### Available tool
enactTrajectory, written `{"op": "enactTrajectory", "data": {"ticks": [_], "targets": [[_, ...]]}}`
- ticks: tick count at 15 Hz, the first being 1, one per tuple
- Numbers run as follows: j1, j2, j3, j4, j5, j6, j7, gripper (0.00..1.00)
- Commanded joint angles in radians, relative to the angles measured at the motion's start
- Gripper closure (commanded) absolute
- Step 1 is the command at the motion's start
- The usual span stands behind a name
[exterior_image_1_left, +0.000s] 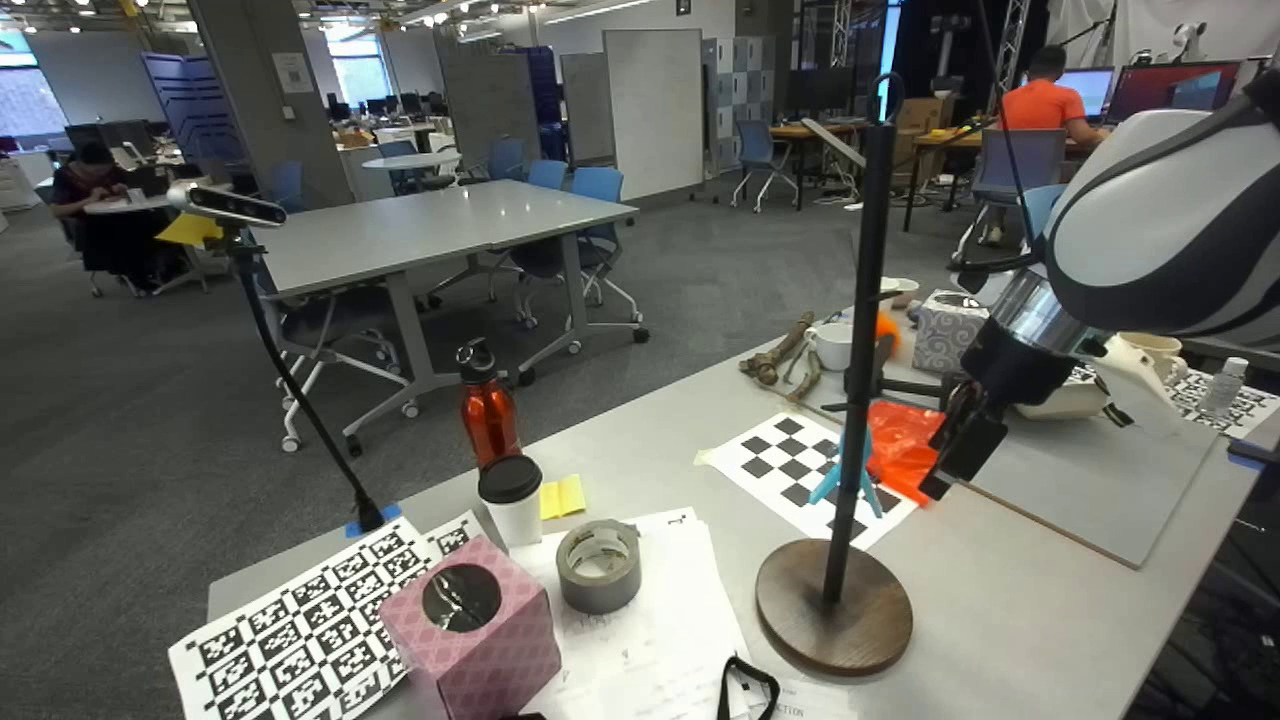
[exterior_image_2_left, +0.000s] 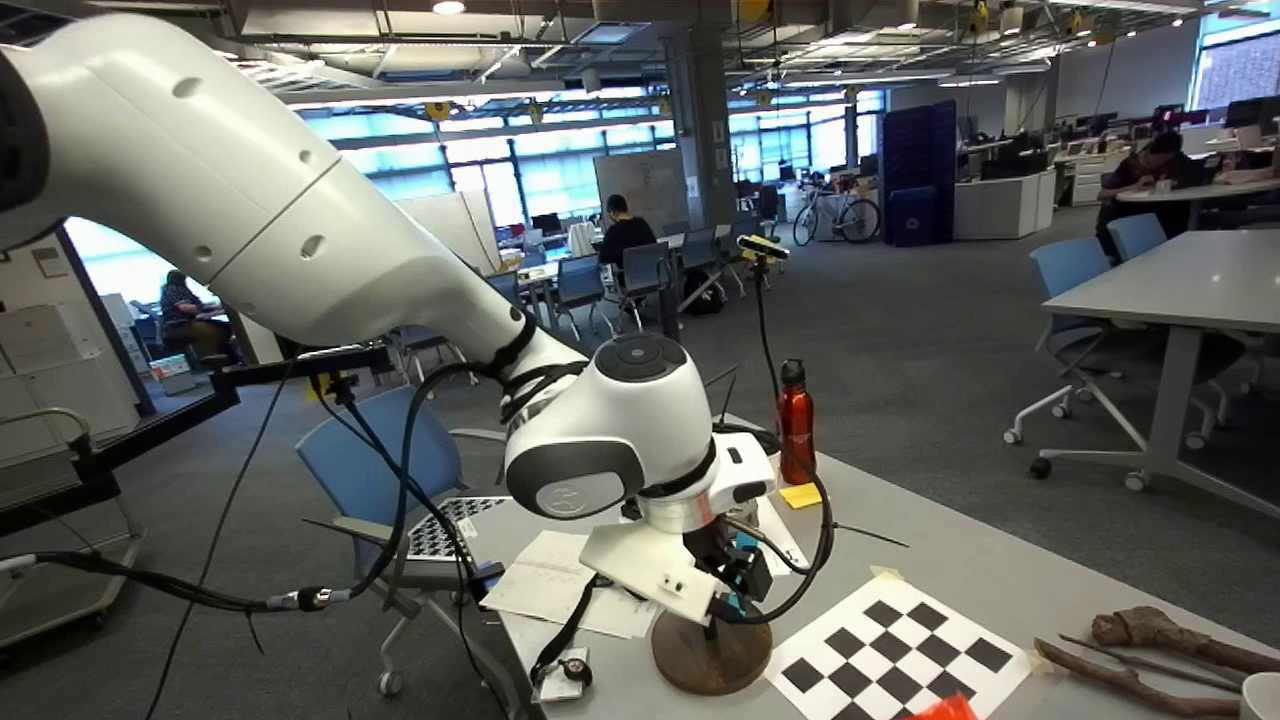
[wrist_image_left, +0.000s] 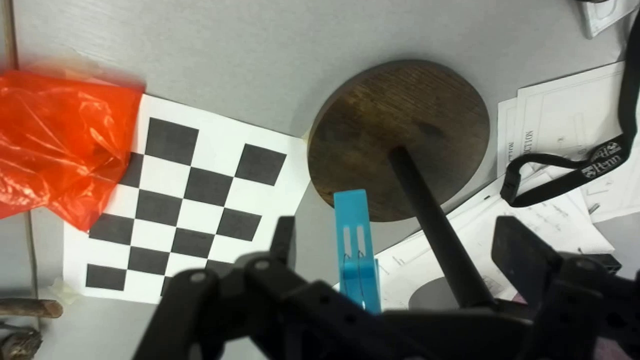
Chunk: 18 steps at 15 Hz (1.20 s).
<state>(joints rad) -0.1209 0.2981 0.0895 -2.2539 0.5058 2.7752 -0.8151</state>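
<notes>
My gripper (wrist_image_left: 402, 245) stands open in the wrist view, its two dark fingers (wrist_image_left: 517, 260) wide apart. In that view a light-blue plastic clip (wrist_image_left: 352, 220) and the black pole (wrist_image_left: 432, 215) of a stand show between the fingers; neither looks pinched. The pole rises from a round dark wooden base (wrist_image_left: 400, 105). In an exterior view the gripper (exterior_image_1_left: 955, 460) hangs tilted beside the pole (exterior_image_1_left: 868, 300), with the clip (exterior_image_1_left: 828, 485) partly hidden behind it. Elsewhere the arm covers much of the pole and clip, above the base (exterior_image_2_left: 695, 660).
A checkerboard sheet (exterior_image_1_left: 775, 455) lies by the base, partly under orange-red plastic (exterior_image_1_left: 900, 440). Papers, a tape roll (exterior_image_1_left: 600, 590), a pink tissue box (exterior_image_1_left: 500, 640), a lidded cup (exterior_image_1_left: 513, 520) and a red bottle (exterior_image_1_left: 490, 415) stand nearby. A black strap (wrist_image_left: 612, 155) lies on the papers.
</notes>
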Motion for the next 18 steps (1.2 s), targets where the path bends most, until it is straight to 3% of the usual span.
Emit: {"op": "enactTrajectory", "data": {"ticks": [1, 7, 18], "targets": [[-0.027, 0.068, 0.026, 0.052, 0.040, 0.070, -0.028, 0.00], [-0.040, 0.132, 0.042, 0.098, 0.041, 0.150, -0.025, 0.00], [-0.072, 0.192, 0.093, 0.162, 0.039, 0.136, -0.036, 0.00]]}}
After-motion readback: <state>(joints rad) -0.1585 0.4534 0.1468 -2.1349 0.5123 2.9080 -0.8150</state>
